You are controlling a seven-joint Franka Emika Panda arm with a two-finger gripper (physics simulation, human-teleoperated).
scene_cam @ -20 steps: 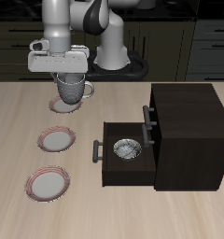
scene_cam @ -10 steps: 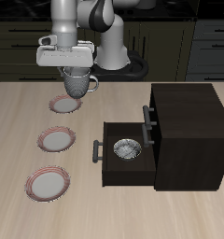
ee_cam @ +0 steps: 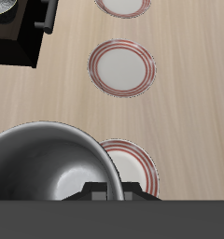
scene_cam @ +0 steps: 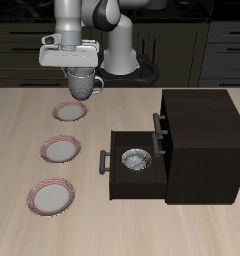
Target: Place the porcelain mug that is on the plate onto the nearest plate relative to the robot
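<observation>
My gripper (scene_cam: pixel 78 74) is shut on the rim of the porcelain mug (scene_cam: pixel 81 85), a pale grey glossy mug with its handle toward the cabinet. The mug hangs in the air above the plate farthest back (scene_cam: pixel 70 110), the one closest to the robot's base, and does not touch it. In the wrist view the mug (ee_cam: pixel 49 168) fills the foreground, with that plate (ee_cam: pixel 137 161) partly hidden behind it. The middle plate (scene_cam: pixel 61 150) and the plate nearest the table's front edge (scene_cam: pixel 50 196) are bare. The middle plate also shows in the wrist view (ee_cam: pixel 121 67).
A dark cabinet (scene_cam: pixel 202 130) stands beside the plates. Its open drawer (scene_cam: pixel 132 180) holds a small grey patterned bowl (scene_cam: pixel 135 158). The drawer handle (scene_cam: pixel 103 161) sticks out toward the middle plate.
The gripper has risen with the mug, from just above the back plate to well clear of it. The plates and the drawer have not moved.
</observation>
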